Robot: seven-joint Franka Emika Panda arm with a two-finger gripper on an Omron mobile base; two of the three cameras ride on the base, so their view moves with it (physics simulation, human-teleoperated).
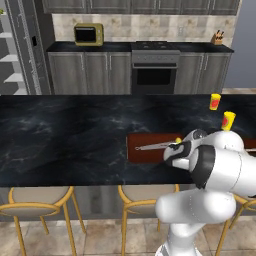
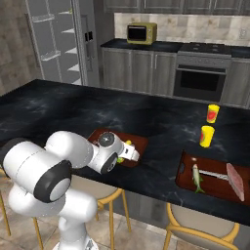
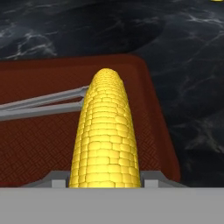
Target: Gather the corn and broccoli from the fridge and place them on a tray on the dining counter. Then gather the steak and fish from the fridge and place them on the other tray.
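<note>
My gripper (image 3: 107, 179) is shut on the corn (image 3: 107, 131), a yellow cob held lengthwise just over the near red-brown tray (image 3: 39, 144) on the black dining counter (image 1: 65, 135). A grey metal utensil (image 3: 43, 105) lies across that tray, left of the cob. From the base cameras the hand (image 2: 128, 152) hangs over the tray (image 1: 145, 152), with a bit of corn (image 1: 178, 140) showing beside it. The other tray (image 2: 188, 168) to the right carries the fish (image 2: 196, 178) and the pinkish steak (image 2: 236, 181). The fridge (image 2: 58, 44) stands open at the back left. The broccoli is just in view in the fridge.
Two yellow cups with red labels (image 2: 212, 113) (image 2: 207, 135) stand on the counter between the trays and the far edge. Yellow-framed stools (image 1: 35, 200) line the near side. Dark cabinets with an oven (image 1: 154, 75) and a microwave (image 1: 88, 34) run behind.
</note>
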